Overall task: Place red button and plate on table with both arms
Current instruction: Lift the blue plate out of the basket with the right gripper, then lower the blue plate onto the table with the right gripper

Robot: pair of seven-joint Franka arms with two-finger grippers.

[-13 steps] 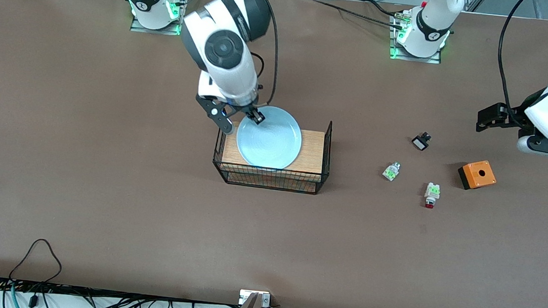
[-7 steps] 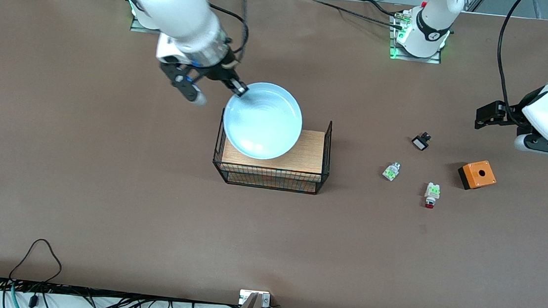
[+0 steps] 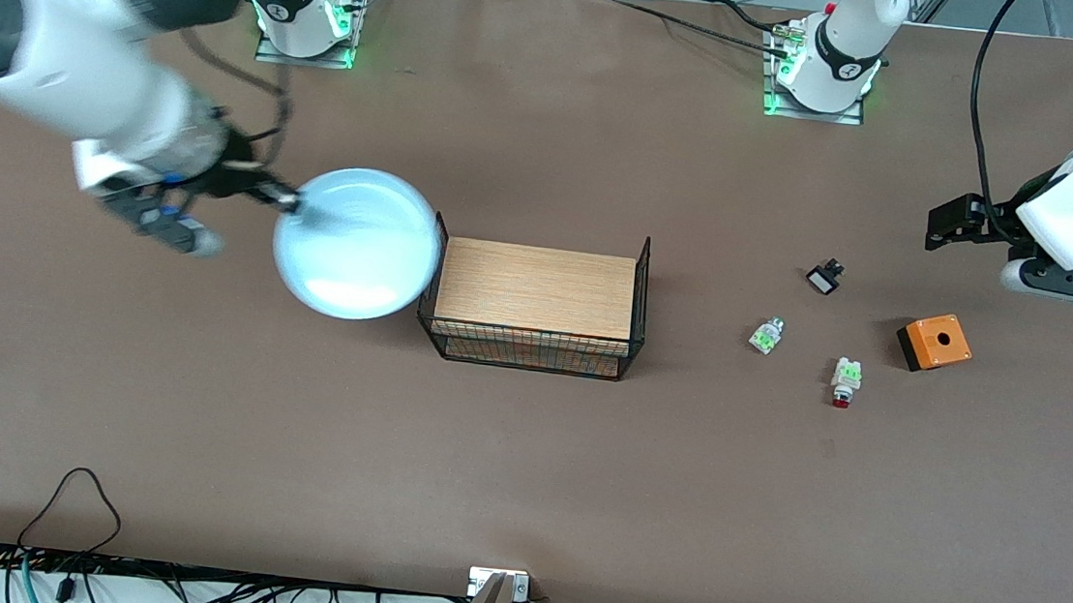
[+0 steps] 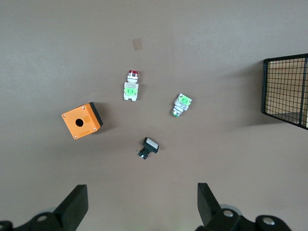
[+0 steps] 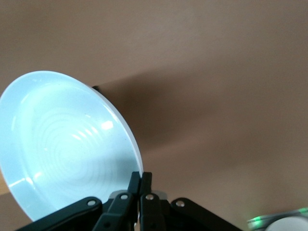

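My right gripper [image 3: 285, 204] is shut on the rim of the pale blue plate [image 3: 357, 243] and holds it in the air over the brown table [image 3: 199, 389], beside the wire rack on the right arm's side. In the right wrist view the fingers [image 5: 141, 183] pinch the plate's [image 5: 62, 149] edge. The red button [image 3: 844, 382] lies on the table near the left arm's end, red cap toward the front camera; it also shows in the left wrist view [image 4: 131, 87]. My left gripper [image 4: 142, 211] is open and empty, in the air above the table near the button pieces.
A wood-topped black wire rack [image 3: 534, 306] stands mid-table. Near the red button lie a green-and-clear piece [image 3: 766, 335], a small black-and-white part [image 3: 824, 277] and an orange box with a hole [image 3: 934, 342]. Cables run along the table's front edge.
My right gripper has lifted the plate off the wire rack and carried it toward the right arm's end of the table. The left arm has barely moved.
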